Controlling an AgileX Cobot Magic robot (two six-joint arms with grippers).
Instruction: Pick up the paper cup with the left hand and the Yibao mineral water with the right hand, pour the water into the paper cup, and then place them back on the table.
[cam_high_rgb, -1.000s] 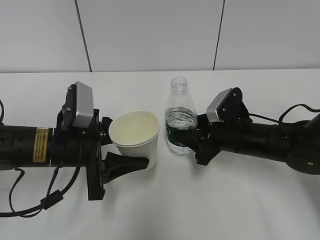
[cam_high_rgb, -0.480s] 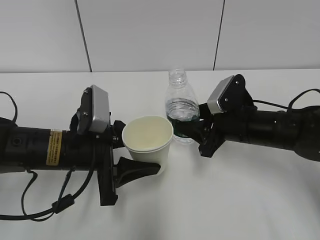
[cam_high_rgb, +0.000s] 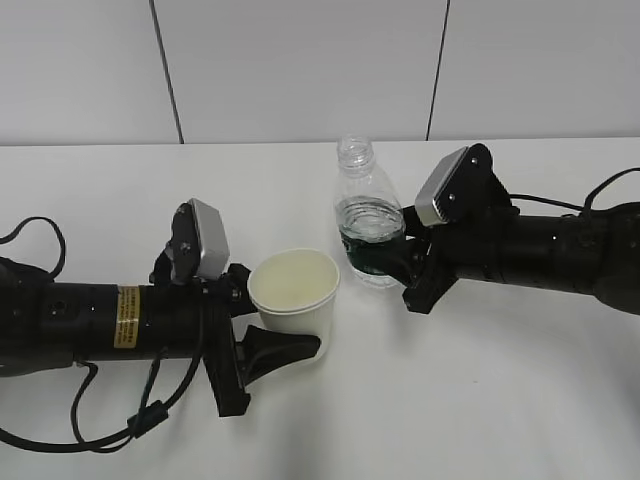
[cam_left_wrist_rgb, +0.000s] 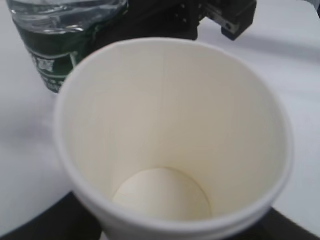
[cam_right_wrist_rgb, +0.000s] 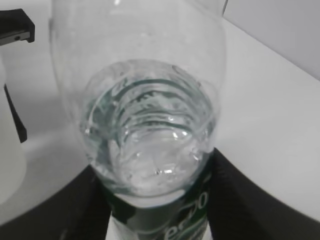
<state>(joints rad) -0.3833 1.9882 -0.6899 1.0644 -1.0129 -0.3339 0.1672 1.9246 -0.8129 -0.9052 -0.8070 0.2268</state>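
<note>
The off-white paper cup (cam_high_rgb: 293, 292) stands upright and empty between the fingers of my left gripper (cam_high_rgb: 285, 318), which is shut on it. Its cream inside fills the left wrist view (cam_left_wrist_rgb: 170, 125). The clear Yibao bottle (cam_high_rgb: 368, 222), capless and about half full, is tilted slightly left, just right of and behind the cup. My right gripper (cam_high_rgb: 382, 262) is shut on its green label band. The right wrist view shows the bottle (cam_right_wrist_rgb: 150, 125) between the black fingers (cam_right_wrist_rgb: 247, 200). The frames do not show whether cup and bottle touch the white table (cam_high_rgb: 500, 400).
The bottle's label (cam_left_wrist_rgb: 47, 65) sits close behind the cup's rim in the left wrist view. The cup's side (cam_right_wrist_rgb: 7, 165) shows at the left edge of the right wrist view. A grey panelled wall (cam_high_rgb: 300, 70) stands behind the table. Cables trail from both arms.
My left arm has carried the cup rightward and down, closer to the bottle. My right gripper has moved the bottle a little up and to the right.
</note>
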